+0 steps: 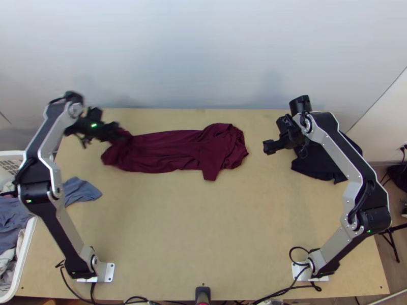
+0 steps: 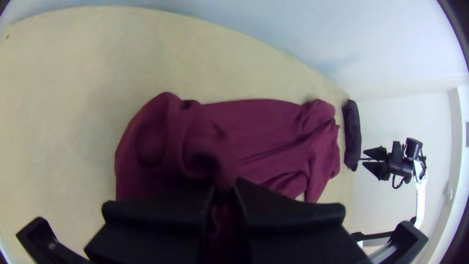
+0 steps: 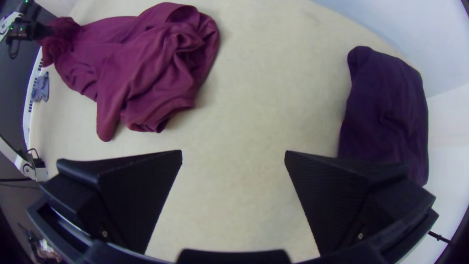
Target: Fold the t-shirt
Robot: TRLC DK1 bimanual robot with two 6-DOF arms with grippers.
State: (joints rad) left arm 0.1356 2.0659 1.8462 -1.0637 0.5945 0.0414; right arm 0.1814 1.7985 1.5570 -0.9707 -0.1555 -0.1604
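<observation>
**Left arm (image 1: 36, 193) and right arm (image 1: 374, 219) at opposite ends of the shirt (image 1: 178, 152); the left is nearer, with its fingers on the cloth**

The left arm rises from its base and bends at the elbow, its wrist turned inward so that the fingers point along the shirt. The right arm arches up and over, aiming inward at the far end.

The shirt lies on the table (image 1: 203, 229) as a long strip, its long axis running from the left fingers toward the right ones. The body stretches away from the left fingers fairly flat; the sleeve end, loosely crumpled, lies nearer the right fingers, with bare table between.

Beyond the right fingers, on the side away from the shirt, sits a dark cloth (image 3: 386, 112).

The left gripper (image 2: 224, 186) has its fingers pressed together on a gathered pinch of the shirt, probably the hem end. The right gripper (image 3: 233, 151) has its fingers spread wide with nothing between them.

Smallest, a sleeve (image 1: 210, 170) sticks out sideways from the strip, toward the arms' bases. The coming fold likely turns on the long axis: carry the pinched end along it, away from the left arm. Bunching at the pinch could leave that fold crooked.
</observation>
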